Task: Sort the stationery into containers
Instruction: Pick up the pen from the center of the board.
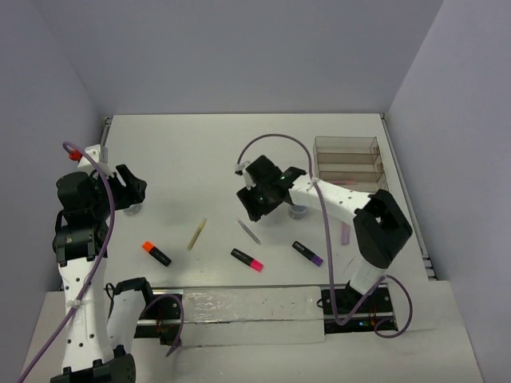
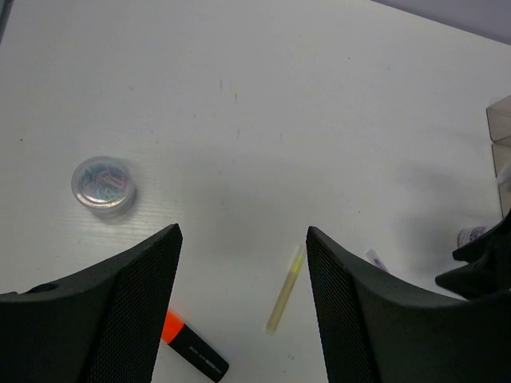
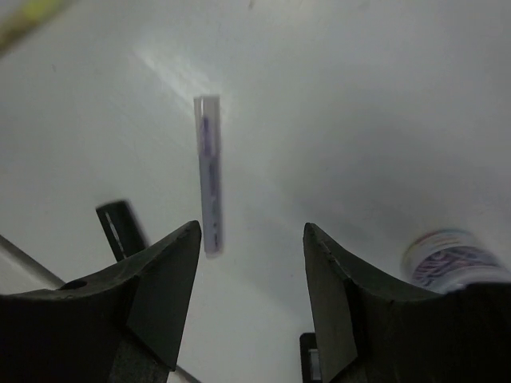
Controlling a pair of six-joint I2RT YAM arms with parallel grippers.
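My right gripper is open and empty, hovering over a thin grey stick on the table. My left gripper is open and empty at the left. Below it lie a beige stick and an orange-capped highlighter. A pink-capped highlighter, a purple-capped highlighter and a lilac marker lie near the front. The clear three-compartment tray stands at the far right.
One small round grey-blue piece sits by the left gripper. Another sits under the right arm. Grey walls close the table at the back and both sides. A white strip runs along the near edge.
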